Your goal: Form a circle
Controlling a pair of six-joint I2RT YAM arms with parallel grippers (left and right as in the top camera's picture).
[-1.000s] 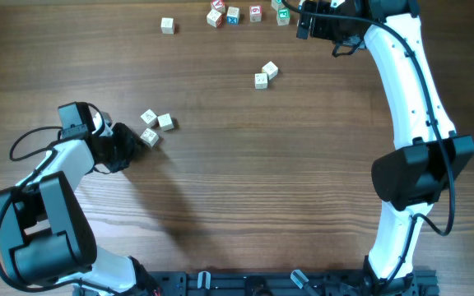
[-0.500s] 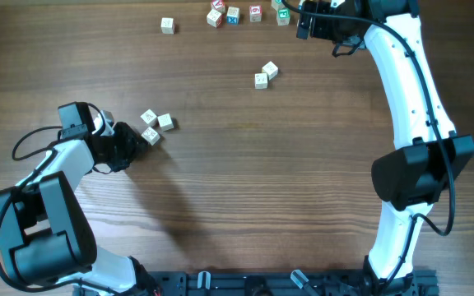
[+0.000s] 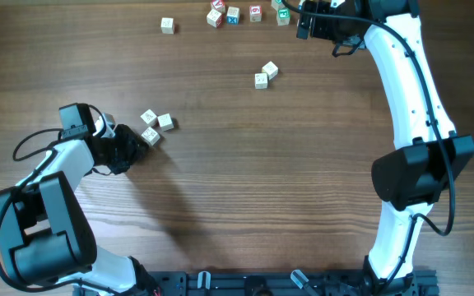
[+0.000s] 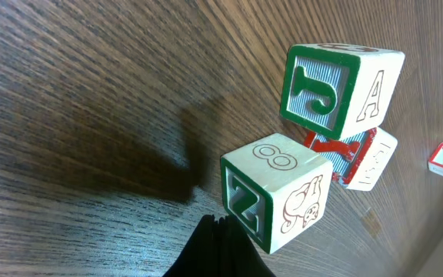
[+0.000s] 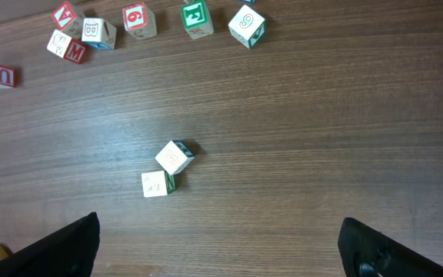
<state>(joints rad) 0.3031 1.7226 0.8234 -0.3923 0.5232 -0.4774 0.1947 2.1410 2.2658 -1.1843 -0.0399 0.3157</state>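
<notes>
Just beside the closed left fingers [image 4: 218, 252] lies the three-cube cluster [image 3: 155, 127].

A robotics lab bench, I'd say: two white robot arms [image 3: 410, 90] on a black rail [image 3: 262, 284], alphabet blocks [image 3: 165, 122] scattered over the wood-grain table [image 3: 245, 189].

The left gripper [image 3: 140, 141], jaws closed, has advanced slightly toward the group of three cubes [image 3: 156, 126]. Its tip now appears in contact with the nearest cube [image 3: 151, 136], which has been displaced marginally toward the other two. The cable loop [image 3: 25, 148] behind the left arm has shifted inward.
</notes>
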